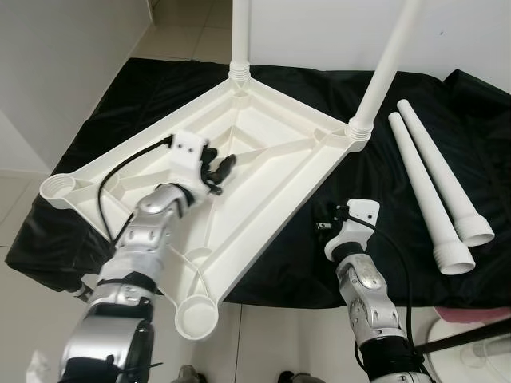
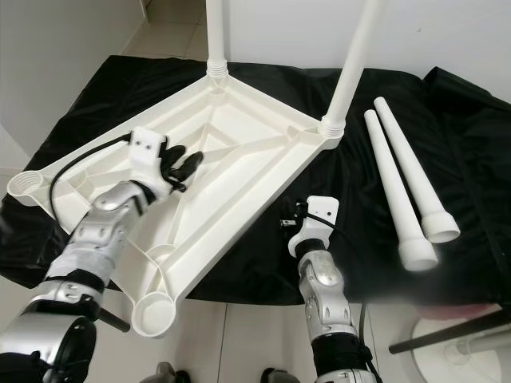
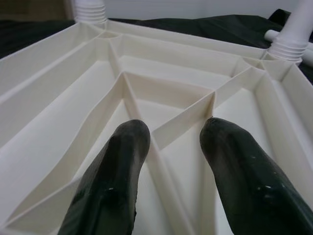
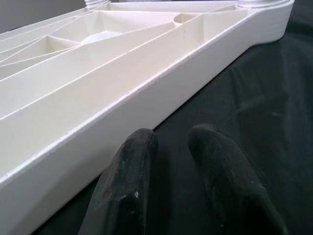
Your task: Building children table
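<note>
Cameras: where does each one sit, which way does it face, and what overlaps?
Left eye, head: looks down at the upturned tabletop on the black cloth; both silver arms show, left hand over its ribs.
Right eye: same scene; right hand beside the tabletop's edge, two loose legs to the right.
Left wrist: along its fingers across the ribs toward two fitted legs.
Right wrist: along its fingers, low over cloth beside the tabletop's edge.
Shared: every view shows the tabletop.
</note>
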You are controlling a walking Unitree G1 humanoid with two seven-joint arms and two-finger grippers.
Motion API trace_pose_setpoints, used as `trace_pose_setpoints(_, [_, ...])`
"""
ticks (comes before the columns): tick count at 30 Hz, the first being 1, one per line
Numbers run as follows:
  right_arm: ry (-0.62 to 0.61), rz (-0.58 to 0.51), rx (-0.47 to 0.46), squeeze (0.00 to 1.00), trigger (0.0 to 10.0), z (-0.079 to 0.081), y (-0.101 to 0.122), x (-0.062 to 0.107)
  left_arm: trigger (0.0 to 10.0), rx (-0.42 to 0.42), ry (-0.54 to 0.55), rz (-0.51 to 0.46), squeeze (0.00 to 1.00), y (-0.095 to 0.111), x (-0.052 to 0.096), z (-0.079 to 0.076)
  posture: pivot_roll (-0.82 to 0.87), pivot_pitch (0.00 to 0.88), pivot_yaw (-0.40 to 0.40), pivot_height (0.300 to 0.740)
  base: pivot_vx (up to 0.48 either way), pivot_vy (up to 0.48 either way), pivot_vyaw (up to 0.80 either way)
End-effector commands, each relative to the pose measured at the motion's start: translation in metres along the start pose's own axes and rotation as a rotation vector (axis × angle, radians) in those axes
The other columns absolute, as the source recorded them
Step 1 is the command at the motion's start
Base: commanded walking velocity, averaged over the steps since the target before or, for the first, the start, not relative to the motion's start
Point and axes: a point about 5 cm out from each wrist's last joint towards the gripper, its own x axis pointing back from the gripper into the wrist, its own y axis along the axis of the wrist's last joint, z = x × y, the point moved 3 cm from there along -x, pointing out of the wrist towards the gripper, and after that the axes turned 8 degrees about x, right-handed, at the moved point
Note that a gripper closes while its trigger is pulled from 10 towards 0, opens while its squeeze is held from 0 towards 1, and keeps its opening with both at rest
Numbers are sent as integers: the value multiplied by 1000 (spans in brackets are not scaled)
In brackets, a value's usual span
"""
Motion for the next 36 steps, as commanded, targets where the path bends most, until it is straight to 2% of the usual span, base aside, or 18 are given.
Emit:
trace_pose_setpoints(1, [-4,-17,26,0,10000,2,3,1,10000,27,-74,23,1000,-6,11,1,17,110,-11,740,0,0,0])
trace_pose_setpoints(2, [-16,-23,32,0,10000,0,5,0,10000,26,-62,16,1000,-7,18,4,19,109,-14,740,0,0,0])
trace_pose_setpoints(6, [-24,-25,34,0,10000,-1,6,0,10000,23,-55,11,1000,-7,22,6,19,109,-14,740,0,0,0])
trace_pose_setpoints(10, [-64,-25,44,0,10000,-9,7,1,10000,9,-35,-9,1000,-6,39,11,24,111,-31,740,0,0,0])
trace_pose_setpoints(12, [-64,-25,44,0,10000,-9,7,1,10000,9,-35,-9,1000,-6,39,11,24,111,-31,740,0,0,0])
trace_pose_setpoints(13, [-74,-25,48,0,10000,-11,6,2,10000,8,-22,-1,1000,-7,45,15,26,112,-35,740,0,0,0])
trace_pose_setpoints(14, [-78,-25,53,0,10000,-12,6,3,10000,-12,-17,2,463,-6,53,19,29,113,-35,740,0,0,0])
trace_pose_setpoints(15, [-78,-25,53,0,10000,-12,6,3,10000,-12,-17,2,463,-6,53,19,29,113,-35,740,0,0,0])
trace_pose_setpoints(16, [-79,-24,55,0,10000,-12,6,3,10000,-24,-21,4,0,-4,60,22,32,113,-33,740,0,0,0])
trace_pose_setpoints(18, [-79,-24,55,0,10000,-12,6,3,10000,-24,-21,4,0,-4,60,22,32,113,-33,740,0,0,0])
trace_pose_setpoints(23, [-84,-20,57,0,10000,-11,5,3,10000,-63,-66,19,0,2,75,24,39,109,-32,740,0,0,0])
trace_pose_setpoints(24, [-86,-13,58,0,10000,-11,2,4,10000,-81,-115,49,0,1,85,22,45,107,-33,740,0,0,0])
trace_pose_setpoints(29, [-87,-3,59,0,10000,-11,-1,5,10000,-92,-205,98,0,-4,96,11,47,101,-37,740,0,0,0])
trace_pose_setpoints(31, [-86,0,62,0,10000,-12,-1,5,10000,-80,-305,189,0,-17,109,-3,46,100,-42,740,0,0,0])
trace_pose_setpoints(32, [-86,0,62,0,10000,-12,-1,5,10000,-80,-305,189,0,-17,109,-3,46,100,-42,740,0,0,0])
trace_pose_setpoints(33, [-85,1,66,0,10000,-14,-2,6,10000,-97,-368,257,0,-26,119,-11,48,100,-48,740,0,0,0])
trace_pose_setpoints(34, [-85,1,66,0,10000,-14,-2,6,10000,-97,-368,257,0,-26,119,-11,48,100,-48,740,0,0,0])
trace_pose_setpoints(36, [-83,4,73,0,10000,-16,-2,6,10000,-117,-471,367,0,-39,136,-26,53,100,-54,740,0,0,0])
